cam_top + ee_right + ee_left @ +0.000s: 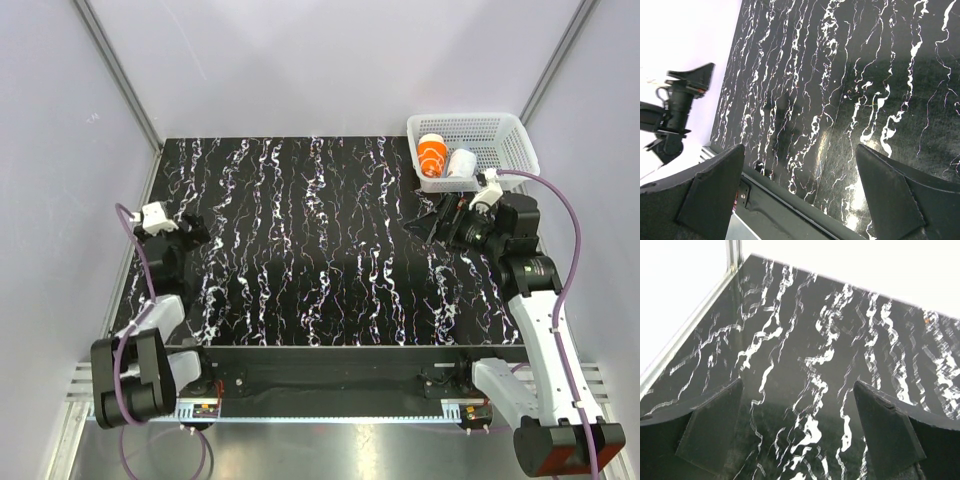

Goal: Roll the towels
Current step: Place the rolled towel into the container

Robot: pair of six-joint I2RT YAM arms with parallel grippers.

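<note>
While left gripper (797, 385) and right gripper (800, 147) were seen spread, empty, orange printed cloth (432, 153) and blue-grey cloth (462, 162) in white mesh basket (505, 135) were judged soft, light; top edges favoured.

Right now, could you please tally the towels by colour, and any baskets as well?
Orange towel: 1
Pale blue-grey towel: 1
White mesh basket: 1
Total: 3
</note>
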